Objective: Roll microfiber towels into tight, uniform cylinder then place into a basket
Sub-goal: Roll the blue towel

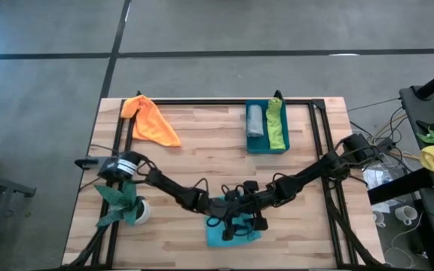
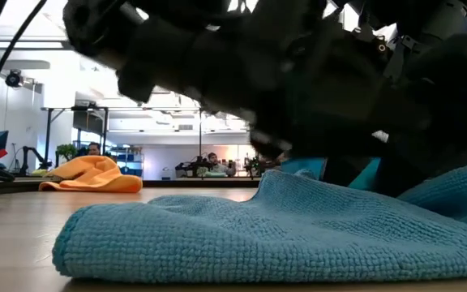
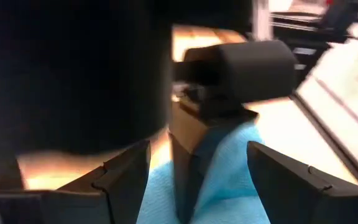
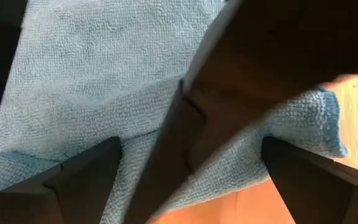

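A turquoise towel (image 1: 232, 235) lies near the table's front edge, in the middle, with a raised fold (image 2: 282, 182). Both arms meet low over it. My left gripper (image 3: 197, 149) is open above the cloth (image 3: 229, 177), and one dark finger (image 3: 188, 162) of the other gripper stands between its fingers. My right gripper (image 4: 190, 142) is open wide over the towel (image 4: 104, 62), with the left gripper's finger (image 4: 229, 93) crossing in front. An orange towel (image 1: 151, 120) lies heaped at the far left. The teal basket (image 1: 267, 148) holds a grey roll (image 1: 255, 120) and a lime green roll (image 1: 276, 126). My left gripper stands with open fingers just over the turquoise towel; I cannot tell whether they touch the cloth. My right gripper points steeply down at the same towel with open fingers; the other arm and the view along the fingers hide whether the tips touch it.
A leafy plant in a white pot (image 1: 126, 205) stands at the near left beside the left arm. A black frame rail (image 1: 224, 101) runs along the far edge of the table. Bare wood lies between the orange towel and the basket.
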`<action>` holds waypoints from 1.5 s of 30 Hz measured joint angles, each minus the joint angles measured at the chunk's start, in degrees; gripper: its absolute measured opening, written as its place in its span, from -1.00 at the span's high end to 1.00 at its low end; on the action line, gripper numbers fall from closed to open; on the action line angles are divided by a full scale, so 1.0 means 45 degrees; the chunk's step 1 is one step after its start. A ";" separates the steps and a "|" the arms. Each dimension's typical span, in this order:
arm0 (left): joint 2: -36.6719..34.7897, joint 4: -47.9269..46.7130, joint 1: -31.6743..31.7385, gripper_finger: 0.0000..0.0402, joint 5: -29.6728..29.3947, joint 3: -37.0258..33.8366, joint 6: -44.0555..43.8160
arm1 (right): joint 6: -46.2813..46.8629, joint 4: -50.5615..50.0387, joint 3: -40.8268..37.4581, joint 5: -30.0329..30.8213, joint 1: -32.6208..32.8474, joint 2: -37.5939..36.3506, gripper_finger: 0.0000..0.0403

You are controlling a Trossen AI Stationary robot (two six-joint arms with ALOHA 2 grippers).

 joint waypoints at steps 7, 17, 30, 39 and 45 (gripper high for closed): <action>0.0423 -0.1007 -0.0096 -0.25 -0.0841 0.0378 0.0024 | 0.0146 -0.0184 -0.0029 0.0235 0.0019 0.0006 -0.91; 0.0452 -0.1917 -0.0086 -0.25 -0.0477 -0.0351 0.0351 | 0.0219 -0.0381 0.0010 0.0546 -0.0005 -0.0508 -0.91; 0.0462 -0.2004 -0.0086 -0.25 -0.0311 -0.0389 0.0340 | 0.0101 -0.1192 0.0344 0.0729 0.0000 -0.1295 -0.91; 0.0466 -0.1907 -0.0091 -0.25 -0.0248 -0.0477 0.0359 | -0.0514 -0.4671 -0.0175 0.0720 0.0374 -0.2845 -0.91; 0.0466 -0.1897 -0.0057 -0.25 -0.0190 -0.0491 0.0403 | -0.0471 -0.3734 -0.0871 0.0601 0.0602 -0.2528 -0.91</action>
